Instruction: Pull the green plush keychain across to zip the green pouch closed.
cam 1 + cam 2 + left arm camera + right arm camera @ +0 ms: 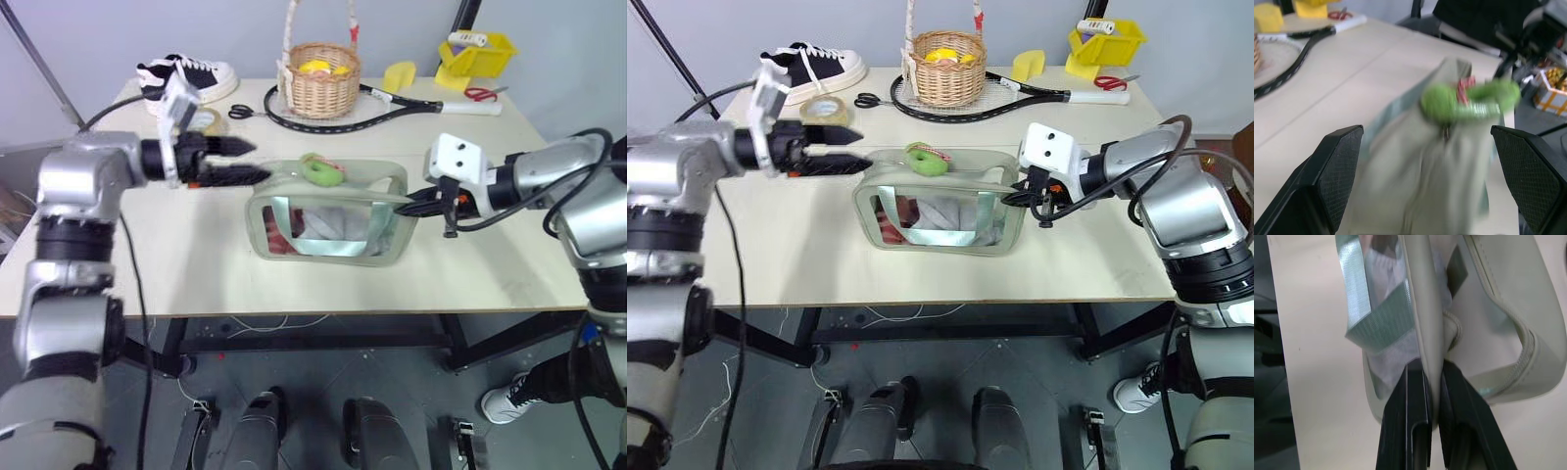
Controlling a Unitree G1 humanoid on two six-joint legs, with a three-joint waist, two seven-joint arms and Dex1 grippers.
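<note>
The green pouch (328, 223) stands on the table's middle, its clear window facing me. The green plush keychain (321, 169) lies on the pouch's top edge, toward its left end, and shows blurred in the left wrist view as the keychain (1464, 100). My left gripper (257, 162) hangs just left of the pouch, pointing at it, open, with nothing between its fingers (1334, 166). My right gripper (407, 204) is shut on the pouch's right end. In the right wrist view the fingers (1413, 401) pinch the pouch's edge seam (1425, 308).
Along the table's back stand a wicker basket (319, 80), a black racket (392, 103), a sneaker (186, 78), a tape roll (826, 108), black scissors (245, 111), a yellow bin (477, 54) and red-handled scissors (480, 94). The tabletop (196, 264) in front of the pouch is bare.
</note>
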